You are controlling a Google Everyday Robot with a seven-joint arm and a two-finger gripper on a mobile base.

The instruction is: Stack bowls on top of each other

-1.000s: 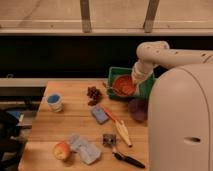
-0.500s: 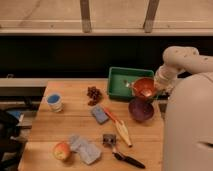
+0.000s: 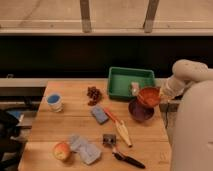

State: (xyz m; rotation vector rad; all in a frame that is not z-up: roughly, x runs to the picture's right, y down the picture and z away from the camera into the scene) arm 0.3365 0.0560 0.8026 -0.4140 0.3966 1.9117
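Moved right and nearer since the earlier frames: orange-red bowl, carried from over the green tray to a spot directly above the dark purple bowl. Tilted now, open side turned partly toward the camera, lower edge overlapping the purple bowl's far rim; touching or just clear, impossible to tell. Gripper at the orange-red bowl's right rim, reached in from the white arm at the right edge of the scene. Fingers apparently clamped on that rim, with the bowl held off the worktop.

Dark purple bowl upright on the worktop near its right edge, just near of the green tray. Inside the tray, a small pale object by the middle of its near side.

Elsewhere on the worktop: blue-and-white cup at far left; dark clustered item left of the tray; blue sponge near the middle; long orange-and-pale utensil lying diagonally just right of the sponge; apple at near left; crumpled pale-blue wrapper beside the apple; black-handled tool at the near edge, with a small dark block just beyond it.
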